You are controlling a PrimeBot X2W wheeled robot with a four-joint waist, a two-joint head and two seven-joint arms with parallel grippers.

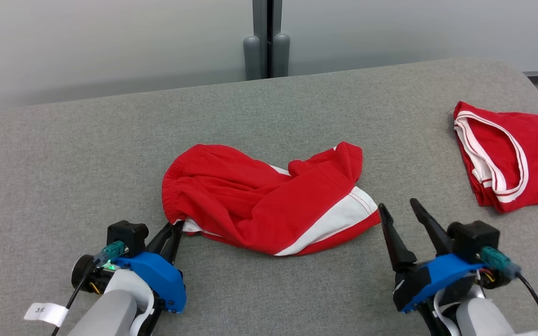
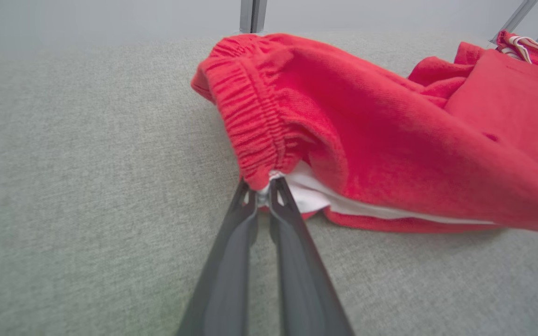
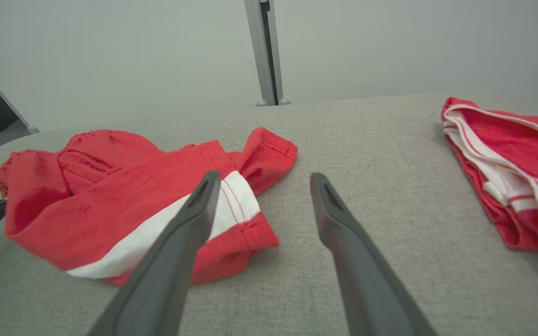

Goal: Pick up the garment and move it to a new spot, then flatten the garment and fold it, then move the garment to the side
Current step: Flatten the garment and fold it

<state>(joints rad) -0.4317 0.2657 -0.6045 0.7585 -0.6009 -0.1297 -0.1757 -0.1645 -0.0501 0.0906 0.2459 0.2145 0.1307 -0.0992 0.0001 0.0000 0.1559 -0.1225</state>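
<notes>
Crumpled red cloth shorts (image 1: 259, 205) with a white side stripe lie at the centre of the head view, on the grey fabric-covered worktop (image 1: 63, 163). At lower left, the left pincer (image 1: 178, 226) is pinched narrow on the corner of the elastic waistband; the left wrist view shows both dark fingers (image 2: 245, 219) clamping the red and white cloth between their tips. At lower right, the right pincer (image 1: 397, 204) stands wide and holds nothing, just beside the striped leg hem. A folded red jersey with white trim (image 1: 521, 154) lies at the right edge, well apart from the shorts.
</notes>
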